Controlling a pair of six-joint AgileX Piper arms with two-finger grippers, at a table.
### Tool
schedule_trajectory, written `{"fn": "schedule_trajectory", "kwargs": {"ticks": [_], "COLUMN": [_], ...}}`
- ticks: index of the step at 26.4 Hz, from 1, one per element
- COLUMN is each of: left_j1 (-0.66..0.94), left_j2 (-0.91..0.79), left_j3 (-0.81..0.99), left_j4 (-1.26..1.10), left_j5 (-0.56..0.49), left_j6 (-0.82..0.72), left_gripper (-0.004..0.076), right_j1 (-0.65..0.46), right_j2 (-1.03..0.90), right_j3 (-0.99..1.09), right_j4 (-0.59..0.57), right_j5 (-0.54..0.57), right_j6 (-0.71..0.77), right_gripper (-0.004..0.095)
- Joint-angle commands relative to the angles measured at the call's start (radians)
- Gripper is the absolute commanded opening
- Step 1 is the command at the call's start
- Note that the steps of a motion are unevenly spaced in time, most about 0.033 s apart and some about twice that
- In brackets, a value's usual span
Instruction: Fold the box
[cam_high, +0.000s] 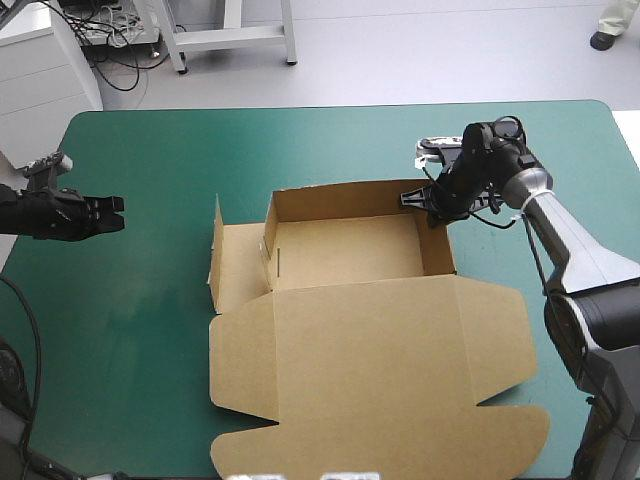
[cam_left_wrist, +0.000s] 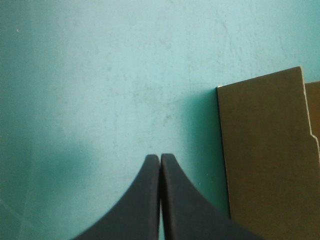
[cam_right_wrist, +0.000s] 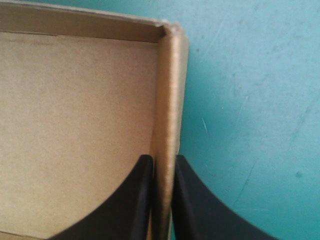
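The brown box (cam_high: 350, 250) lies mid-table as an open tray with its far and right walls raised. Its wide lid (cam_high: 380, 380) lies flat toward the near edge, and a left flap (cam_high: 217, 250) stands loose. My right gripper (cam_high: 432, 203) is at the tray's far right corner. In the right wrist view its fingers (cam_right_wrist: 140, 200) are opening around the right wall (cam_right_wrist: 167, 100), one inside and one outside. My left gripper (cam_high: 112, 212) hovers over bare cover left of the box, shut with nothing held. In the left wrist view the left gripper (cam_left_wrist: 160, 162) points at the cover, the left flap (cam_left_wrist: 270, 150) beside it.
Bare teal-green cover (cam_high: 130, 330) stretches left of the box and along the far edge (cam_high: 330, 130). The lid reaches close to the table's near edge, and its right flap (cam_high: 495, 340) lies near the right arm.
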Motion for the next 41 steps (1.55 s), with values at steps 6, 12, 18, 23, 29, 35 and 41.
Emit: {"fn": "schedule_trajectory", "kwargs": {"ticks": [6,12,18,23,29,35,41], "left_j1": [0.003,0.003,0.003,0.003,0.003,0.003,0.003], "left_j2": [-0.042,-0.042,-0.042,-0.042,-0.042,-0.042,-0.042], "left_j3": [-0.023,-0.023,-0.023,-0.023,-0.023,-0.023,-0.023], "left_j4": [-0.059,-0.059,-0.059,-0.059,-0.059,-0.055,-0.055], "left_j5": [-0.005,-0.005,-0.005,-0.003,-0.001,-0.001,-0.001], "left_j6": [-0.005,-0.005,-0.005,-0.005,-0.005,-0.005,0.001], "left_gripper": [-0.0033,-0.0032,-0.0032,-0.0032,-0.0032,-0.0032,-0.0032], "right_j1": [0.003,0.003,0.003,0.005,0.009,0.025,0.025], "right_j2": [-0.045,-0.095,-0.198,-0.228,-0.198,-0.161,-0.113], "right_j3": [-0.128,-0.131,-0.018,0.060,0.084,0.084,0.087], "right_j4": [-0.002,0.001,0.001,0.002,0.000,-0.012,-0.033], "right_j5": [0.079,0.083,0.081,0.081,0.079,0.072,0.080], "right_j6": [0.047,0.079,0.089,0.096,0.096,0.084,0.080], "right_gripper": [0.0769,0.0788,0.0789,0.0788,0.0788,0.0782,0.0714]}}
